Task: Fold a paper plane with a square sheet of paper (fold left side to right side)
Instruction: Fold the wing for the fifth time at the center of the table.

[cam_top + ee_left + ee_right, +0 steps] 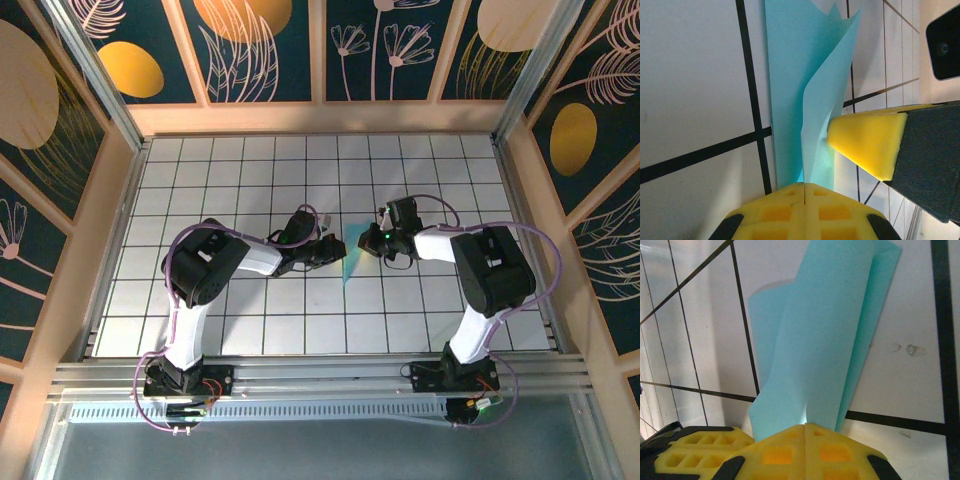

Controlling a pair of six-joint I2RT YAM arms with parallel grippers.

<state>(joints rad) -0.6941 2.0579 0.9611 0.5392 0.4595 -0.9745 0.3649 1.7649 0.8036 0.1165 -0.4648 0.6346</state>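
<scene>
The light-blue sheet of paper [349,265] is folded into a narrow, pointed paper-plane shape and sits mid-table between both arms. My left gripper [338,250] meets it from the left and my right gripper [366,241] from the right. In the left wrist view my left gripper [805,185] is shut on the paper [795,75], whose layers stand up and splay apart, and a yellow right fingertip [867,142] presses the raised flap. In the right wrist view my right gripper [805,426] is pinched shut on a curled layer of paper [825,330], with the left fingers [695,450] close beside it.
A white gridded tabletop [250,160] with black lines lies under everything. Wooden walls [320,118] with patterned panels close off the back and sides. A metal rail [320,375] runs along the near edge by the arm bases.
</scene>
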